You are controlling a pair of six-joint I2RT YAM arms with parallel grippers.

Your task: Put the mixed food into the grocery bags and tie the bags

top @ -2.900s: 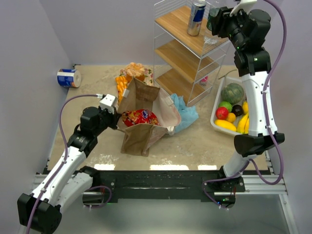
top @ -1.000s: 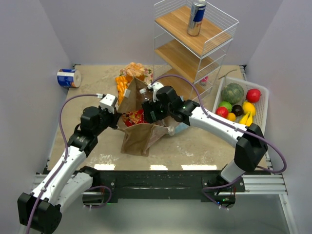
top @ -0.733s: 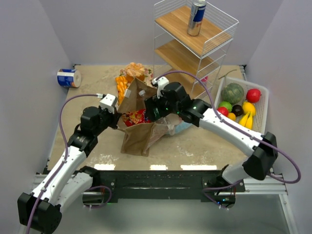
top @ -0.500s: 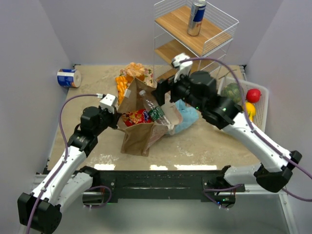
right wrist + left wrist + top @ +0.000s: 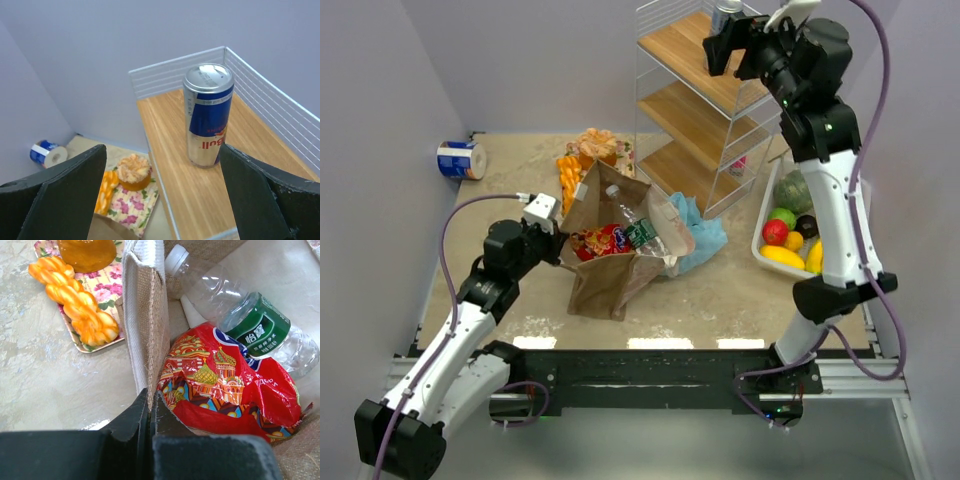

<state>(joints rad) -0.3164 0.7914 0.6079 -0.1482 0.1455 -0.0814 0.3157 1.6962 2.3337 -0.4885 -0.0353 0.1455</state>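
L tool [image 5: 150, 401] clamps fabric bag [image 5: 145, 315] rim (bottle [image 5: 257, 326] inside); R tool [image 5: 162, 150] agape near drink can [image 5: 208, 115], seemingly apart.

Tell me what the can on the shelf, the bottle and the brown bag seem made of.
Drink can: metal, probably aluminium; shiny silver top, glossy blue print. Bottle: thin clear plastic, see-through and creased, green label. Brown bag: coarse woven fabric, perhaps jute, matte; the close view shows its threads.
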